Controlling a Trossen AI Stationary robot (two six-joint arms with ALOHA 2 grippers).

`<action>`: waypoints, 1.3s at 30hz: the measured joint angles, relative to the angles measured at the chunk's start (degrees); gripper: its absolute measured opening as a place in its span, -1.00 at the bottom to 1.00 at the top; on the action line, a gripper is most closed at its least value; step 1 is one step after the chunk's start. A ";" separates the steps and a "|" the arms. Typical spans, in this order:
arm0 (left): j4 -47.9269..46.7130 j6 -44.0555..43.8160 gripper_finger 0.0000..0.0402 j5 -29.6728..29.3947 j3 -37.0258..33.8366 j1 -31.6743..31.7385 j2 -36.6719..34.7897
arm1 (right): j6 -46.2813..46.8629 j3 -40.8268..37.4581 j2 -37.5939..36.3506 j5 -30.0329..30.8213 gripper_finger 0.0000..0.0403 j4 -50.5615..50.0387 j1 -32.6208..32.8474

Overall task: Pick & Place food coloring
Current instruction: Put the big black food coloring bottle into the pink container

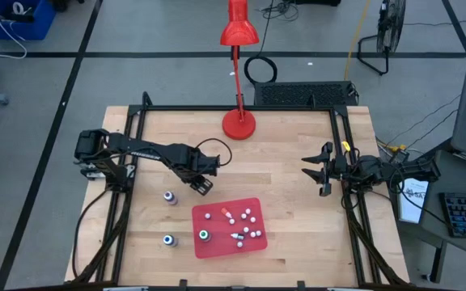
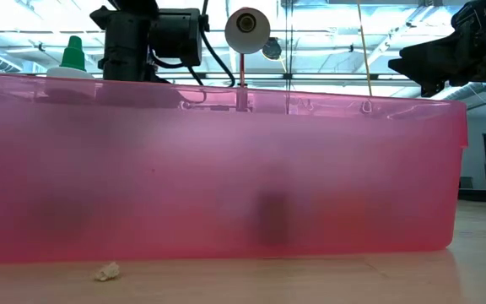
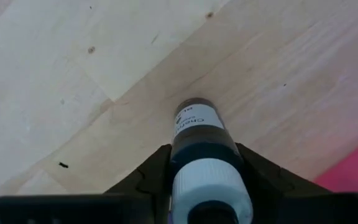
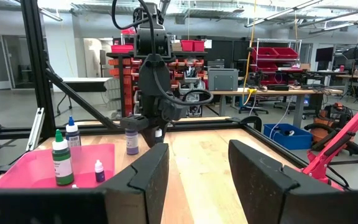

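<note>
The left gripper [image 1: 200, 183] clasps a dark-bodied, white-capped food coloring bottle [image 3: 202, 146] above the wooden table [image 1: 298, 162], just beside the red tray [image 1: 253, 249] that holds more small bottles [image 1: 247, 226]. Two other bottles [image 1: 169, 196] stand on the wood near the tray. The right gripper [image 1: 317, 171] waits with fingers apart and nothing between them, at the table's right side.

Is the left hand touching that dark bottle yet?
Touching. In the left wrist view, the left hand has both fingers pressed against the dark bottle, no gap either side.
</note>
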 joint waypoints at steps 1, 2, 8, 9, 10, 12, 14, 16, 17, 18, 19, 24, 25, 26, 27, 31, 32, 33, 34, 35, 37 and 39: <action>0.00 0.23 -0.30 -0.10 0.01 0.02 0.00 | 0.01 0.01 0.00 0.01 -0.23 0.00 -0.02; -0.04 0.56 -0.30 -0.19 0.05 0.10 0.00 | 0.01 0.01 0.00 0.01 -0.23 0.00 0.00; -5.70 4.17 -0.30 -1.67 5.97 -0.08 0.07 | 0.00 0.00 0.00 0.01 -0.23 0.00 0.00; -7.08 4.62 -0.30 -2.33 7.78 -0.43 0.07 | -0.01 0.01 0.00 0.01 -0.23 0.00 0.00; -8.29 5.10 -0.30 -2.87 9.89 -0.99 0.07 | 0.01 0.01 0.00 -0.01 -0.23 0.00 0.00; -10.24 5.69 -0.30 -3.22 14.82 -2.36 0.07 | 0.01 0.01 -0.01 0.01 -0.23 0.00 -0.01; -10.78 5.48 -0.30 -3.22 19.99 -4.15 0.07 | 0.01 0.01 -0.01 0.00 -0.23 0.00 0.00; -10.40 4.86 -0.30 -3.25 25.13 -6.55 0.07 | 0.00 0.01 -0.01 0.01 -0.23 0.00 -0.02; -10.00 4.80 -0.30 -3.35 27.60 -7.96 0.07 | 0.01 0.01 0.00 -0.01 -0.23 0.00 -0.02; -9.33 4.58 -0.30 -3.43 29.83 -9.42 0.04 | 0.01 -0.01 0.00 0.01 -0.23 0.00 -0.02; -8.52 4.01 -0.30 -3.69 31.64 -10.93 -0.02 | 0.00 0.00 -0.01 0.01 -0.23 0.00 -0.01; -5.67 0.01 -0.30 -7.20 36.98 -18.41 0.02 | 0.01 0.00 -0.02 -0.01 -0.23 0.00 -0.02; -5.14 -0.40 -0.30 -8.06 37.34 -19.66 0.36 | 0.01 0.01 -0.02 -0.01 -0.23 0.00 0.00; -5.03 -0.90 -0.30 -8.91 37.57 -20.76 0.71 | 0.01 -0.01 -0.02 0.01 -0.23 0.02 0.00; -5.17 -1.75 -0.30 -9.41 37.57 -21.89 1.07 | 0.00 0.01 -0.01 -0.01 -0.23 -0.02 -0.01; -5.54 -5.14 -0.30 -8.93 37.57 -24.62 5.17 | 0.00 0.01 -0.01 -0.01 -0.23 0.00 -0.02; -5.65 -5.39 -0.30 -7.73 37.55 -24.76 6.56 | 0.01 -0.01 -0.02 0.01 -0.23 0.02 0.00; -5.60 -5.51 -0.30 -6.31 37.56 -24.76 8.11 | -0.01 0.01 -0.02 0.01 -0.23 0.00 -0.02; -5.82 -5.62 -0.30 -4.84 37.83 -24.65 9.88 | -0.01 0.01 0.00 0.01 -0.23 0.02 -0.02; -6.42 -5.64 -0.30 -3.04 38.26 -24.59 11.54 | -0.01 0.01 -0.02 0.01 -0.23 0.02 -0.01; -7.88 -5.02 -0.30 -0.27 39.71 -24.29 15.17 | 0.00 0.01 -0.02 0.00 -0.23 0.01 -0.01; -9.56 -3.61 -0.30 0.87 41.76 -24.04 18.36 | 0.00 0.00 -0.02 0.01 -0.23 0.02 -0.02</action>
